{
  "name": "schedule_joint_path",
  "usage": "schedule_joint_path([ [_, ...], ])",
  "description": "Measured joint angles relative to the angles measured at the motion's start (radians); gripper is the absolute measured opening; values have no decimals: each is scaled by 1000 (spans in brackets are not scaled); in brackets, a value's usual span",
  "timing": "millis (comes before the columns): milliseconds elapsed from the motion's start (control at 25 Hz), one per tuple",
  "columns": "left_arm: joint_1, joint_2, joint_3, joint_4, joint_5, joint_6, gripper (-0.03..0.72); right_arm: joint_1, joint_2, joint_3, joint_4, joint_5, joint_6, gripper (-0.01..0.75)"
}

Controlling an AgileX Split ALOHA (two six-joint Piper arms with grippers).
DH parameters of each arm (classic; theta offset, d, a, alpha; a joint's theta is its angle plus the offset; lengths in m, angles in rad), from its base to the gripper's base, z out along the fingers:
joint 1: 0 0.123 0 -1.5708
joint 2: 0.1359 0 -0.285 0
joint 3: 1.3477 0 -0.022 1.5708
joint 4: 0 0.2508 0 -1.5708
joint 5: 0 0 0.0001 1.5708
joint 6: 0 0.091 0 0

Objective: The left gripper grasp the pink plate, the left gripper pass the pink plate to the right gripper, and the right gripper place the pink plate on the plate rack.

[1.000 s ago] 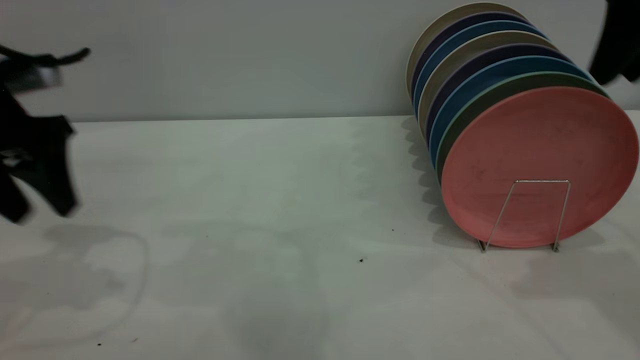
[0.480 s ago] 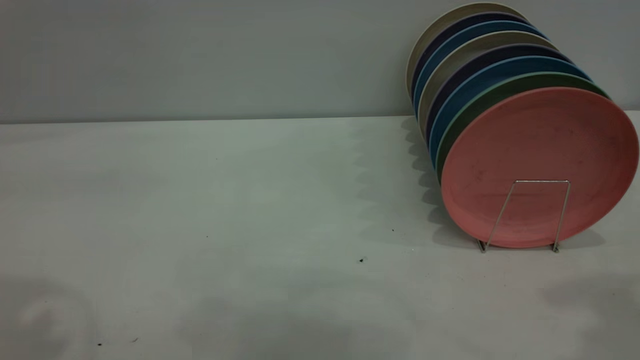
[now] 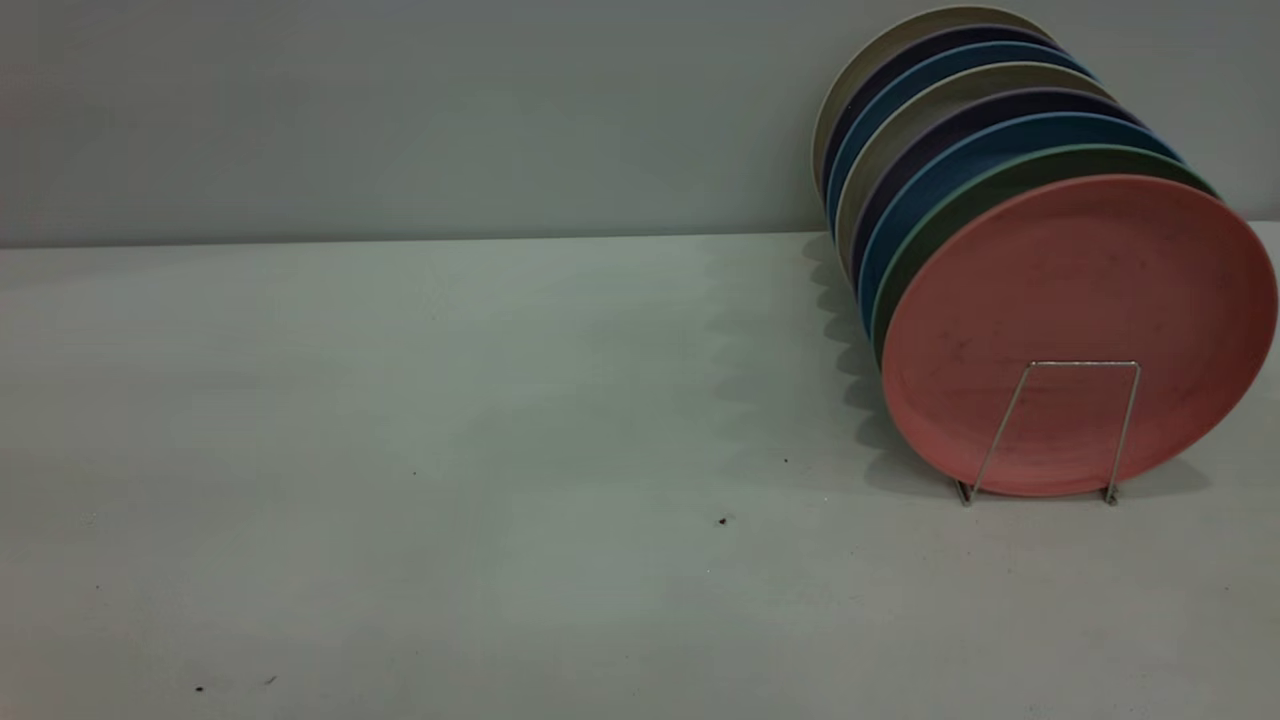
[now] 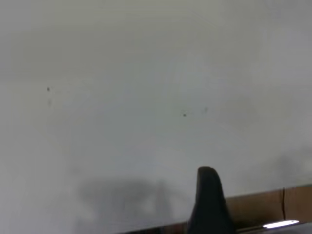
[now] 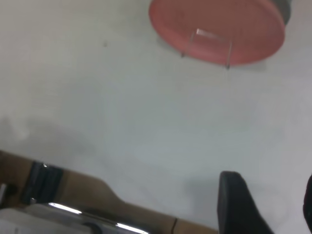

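The pink plate (image 3: 1080, 300) stands upright at the front of a row of plates in the plate rack (image 3: 1062, 432), at the table's right. A silver wire loop of the rack crosses its lower face. The plate (image 5: 217, 27) and the rack (image 5: 212, 41) also show far off in the right wrist view. My right gripper (image 5: 273, 207) is open and empty, above bare table well away from the plate. My left gripper (image 4: 208, 204) is above bare table near the table's edge. Neither gripper shows in the exterior view.
Several more plates (image 3: 960, 110), green, blue, purple and beige, stand behind the pink one in the rack. The white table (image 3: 500, 400) carries a few dark specks. Its wooden edge shows in the left wrist view (image 4: 263, 209) and the right wrist view (image 5: 73, 187).
The left gripper at the left edge and the right arm at the top right have left the exterior view. Their shadows on the table have faded. The plates have not moved.
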Motion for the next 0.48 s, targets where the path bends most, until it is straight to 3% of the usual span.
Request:
schedule_joint_path([
  [480,0,-458,189,37,126,-82,554,0,-464,415,-26,-44,-50,354],
])
